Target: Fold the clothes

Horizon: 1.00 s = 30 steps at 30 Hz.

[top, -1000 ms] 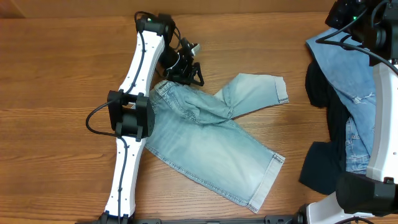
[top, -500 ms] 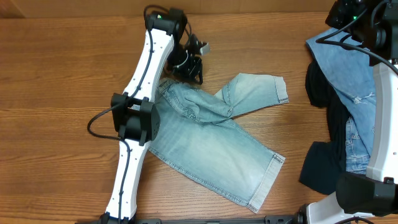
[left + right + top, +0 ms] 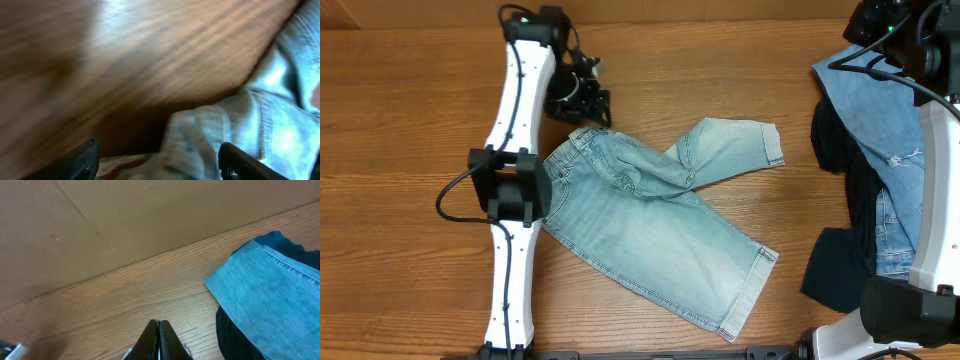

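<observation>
Fingers (image 3: 82, 159) on the left gripper (image 3: 586, 98) are spread wide, upper left of the overhead, just above the pale jean shorts (image 3: 655, 225) lying mid-frame. Right gripper (image 3: 159, 330) is pinched closed on nothing, by the denim pile (image 3: 880, 130) far right.

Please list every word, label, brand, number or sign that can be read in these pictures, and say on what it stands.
No text can be read in any view.
Light-blue jean shorts: no print shows; a white and red patch beside the fabric in the left wrist view is too blurred to read.
Pile of denim garments: no print visible.
</observation>
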Each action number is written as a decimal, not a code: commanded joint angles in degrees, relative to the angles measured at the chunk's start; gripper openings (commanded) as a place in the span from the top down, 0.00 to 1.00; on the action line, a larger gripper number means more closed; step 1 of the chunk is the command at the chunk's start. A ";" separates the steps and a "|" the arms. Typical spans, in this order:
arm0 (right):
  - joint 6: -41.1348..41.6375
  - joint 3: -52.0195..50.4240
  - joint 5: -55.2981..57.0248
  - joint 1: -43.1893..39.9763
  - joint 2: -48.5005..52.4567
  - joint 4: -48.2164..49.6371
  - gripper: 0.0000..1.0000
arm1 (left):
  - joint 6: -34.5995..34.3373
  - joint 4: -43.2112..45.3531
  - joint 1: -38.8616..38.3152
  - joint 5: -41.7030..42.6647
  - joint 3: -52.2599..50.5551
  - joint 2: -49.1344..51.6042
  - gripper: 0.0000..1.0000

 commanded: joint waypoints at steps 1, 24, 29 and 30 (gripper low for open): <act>-0.20 0.46 -0.33 0.00 -0.17 0.26 0.95 | 2.62 -1.22 -2.99 4.46 0.22 0.66 0.20; -1.53 0.46 -0.33 0.00 -0.17 -0.46 0.95 | 1.60 -1.20 -5.22 -4.31 -9.79 -24.30 0.47; -1.51 0.46 -0.35 0.00 -0.17 -0.44 0.95 | 5.25 11.04 4.55 -0.04 -37.20 -38.80 0.38; -1.51 0.46 -0.35 0.00 -0.17 -0.46 0.95 | 5.25 14.49 5.95 -1.38 -39.30 -39.04 0.29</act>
